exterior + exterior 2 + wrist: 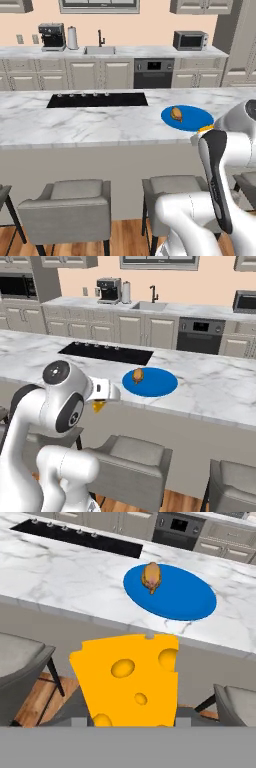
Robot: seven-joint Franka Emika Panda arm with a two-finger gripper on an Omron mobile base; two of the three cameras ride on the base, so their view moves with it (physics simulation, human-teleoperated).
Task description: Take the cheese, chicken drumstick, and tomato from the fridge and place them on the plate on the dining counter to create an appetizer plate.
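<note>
The cheese (129, 679), a yellow-orange wedge with holes, is clamped in my shut gripper (102, 400). It hangs just in front of the dining counter (60, 572), near its front edge. In the left base view the cheese (205, 129) shows as an orange sliver beside the plate. The blue plate (185, 597) lies on the counter just beyond the cheese. The brown chicken drumstick (151, 576) rests on the plate's far left part. My fingertips show on either side of the wedge. The tomato and the fridge are out of view.
A black cooktop (97, 99) is set into the counter left of the plate. Grey stools (70, 207) stand under the counter's front edge. Along the back wall run a sink (99, 50), an oven (153, 72), a microwave (190, 40) and a coffee machine (52, 36).
</note>
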